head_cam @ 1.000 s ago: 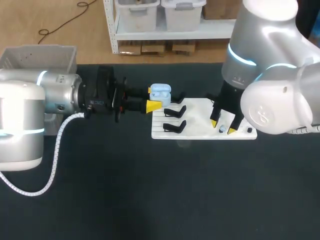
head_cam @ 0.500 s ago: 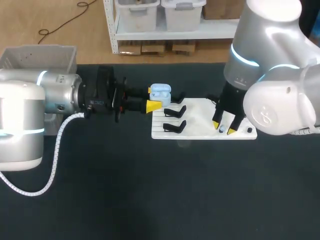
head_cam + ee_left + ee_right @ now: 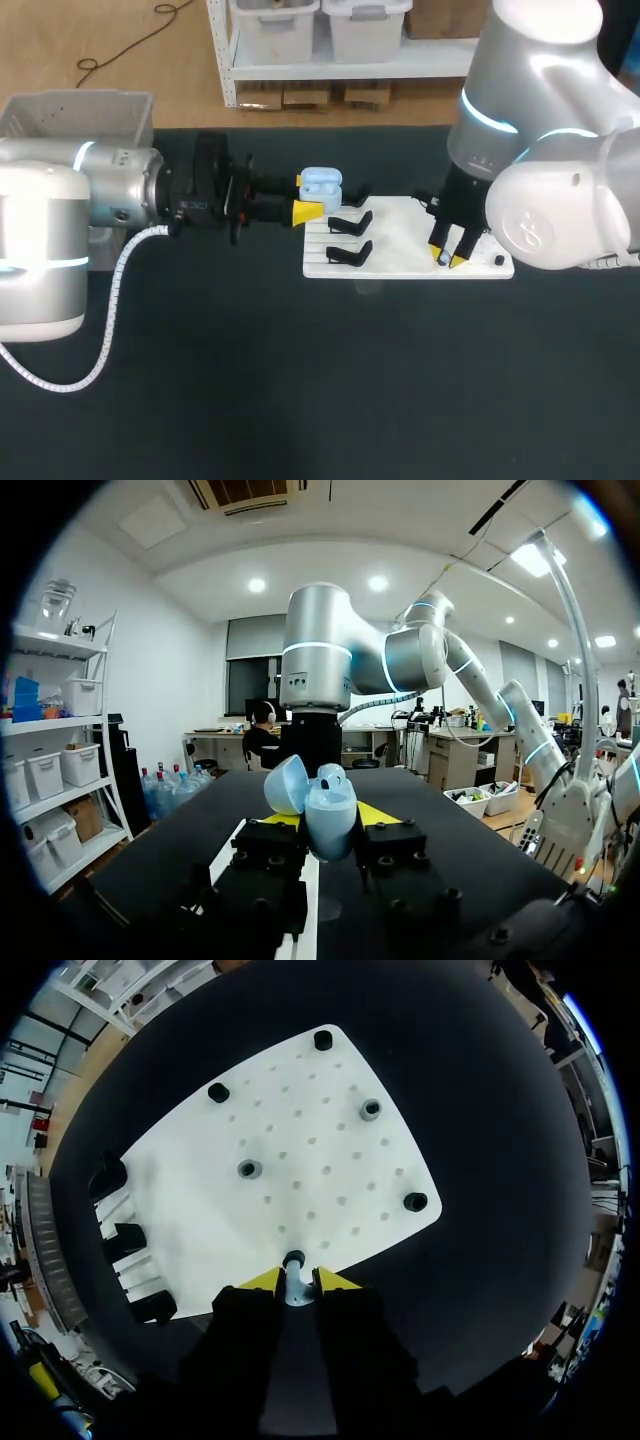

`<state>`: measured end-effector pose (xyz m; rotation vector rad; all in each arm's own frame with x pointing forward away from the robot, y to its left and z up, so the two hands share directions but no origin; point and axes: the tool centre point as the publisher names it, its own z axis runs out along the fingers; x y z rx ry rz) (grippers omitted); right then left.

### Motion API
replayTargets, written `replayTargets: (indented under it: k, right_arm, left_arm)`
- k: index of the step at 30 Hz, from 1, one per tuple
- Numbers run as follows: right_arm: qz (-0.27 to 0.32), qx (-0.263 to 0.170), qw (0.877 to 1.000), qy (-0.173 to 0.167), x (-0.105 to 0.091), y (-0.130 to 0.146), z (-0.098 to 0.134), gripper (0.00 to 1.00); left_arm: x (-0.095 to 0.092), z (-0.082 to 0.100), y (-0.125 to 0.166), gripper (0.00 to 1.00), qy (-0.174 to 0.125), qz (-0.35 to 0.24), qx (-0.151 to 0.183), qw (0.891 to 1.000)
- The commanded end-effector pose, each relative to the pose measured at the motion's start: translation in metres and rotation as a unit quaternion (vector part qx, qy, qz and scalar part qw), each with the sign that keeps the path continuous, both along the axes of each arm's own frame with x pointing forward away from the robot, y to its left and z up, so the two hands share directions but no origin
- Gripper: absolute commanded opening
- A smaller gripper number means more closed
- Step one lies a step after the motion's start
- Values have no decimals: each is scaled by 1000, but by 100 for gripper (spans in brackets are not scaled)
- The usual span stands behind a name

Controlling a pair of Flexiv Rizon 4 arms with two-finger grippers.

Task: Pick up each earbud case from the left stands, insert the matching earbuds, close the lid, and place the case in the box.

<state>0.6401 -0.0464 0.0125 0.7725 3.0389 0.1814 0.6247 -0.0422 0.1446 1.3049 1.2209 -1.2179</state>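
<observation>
An open light-blue earbud case (image 3: 321, 183) is held off the table, my left gripper (image 3: 304, 197) shut on it from two sides. In the left wrist view the case (image 3: 331, 818) stands between the yellow tips, its lid (image 3: 286, 784) tipped back. My right gripper (image 3: 447, 258) points down at the near right part of the white board (image 3: 400, 240). Its view shows the yellow tips (image 3: 298, 1280) pressed on either side of a small grey earbud (image 3: 293, 1263) standing on the board (image 3: 300, 1140).
Three black stands (image 3: 350, 222) (image 3: 350, 253) sit on the board's left part. Two grey pegs (image 3: 370, 1109) (image 3: 249, 1169) and black pegs (image 3: 414, 1201) stand on the board. A grey bin (image 3: 80, 115) is at the far left.
My right gripper's fingers have drawn together around the earbud on the board. The left arm and the case have not moved.
</observation>
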Motion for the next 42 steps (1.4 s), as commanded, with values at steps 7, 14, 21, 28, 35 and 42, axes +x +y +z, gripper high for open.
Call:
replayTargets:
  k: [7, 14, 21, 28, 35, 42]
  right_arm:
    - [-1, 3, 1000, -1, -4, 0, 8, 0]
    - [-6, 17, 1000, 0, -11, 3, 26, 0]
    - [0, 21, 1000, 1, -19, 2, 59, 0]
    - [28, 19, 999, 37, -25, 6, 116, 0]
    - [78, 30, 995, 48, -30, 19, 177, 0]
    - [157, -14, 987, 17, -34, 45, 219, 0]
  left_arm:
    - [-1, 0, 0, 0, -1, 2, -1, 1000]
    - [-1, 0, 0, 0, -1, 2, -1, 1000]
    - [-1, 0, 0, 0, -1, 2, -1, 1000]
    - [-1, 0, 0, 0, -1, 2, -1, 1000]
    - [-1, 0, 0, 0, -1, 2, -1, 1000]
    - [-1, 0, 0, 0, -1, 2, -1, 1000]
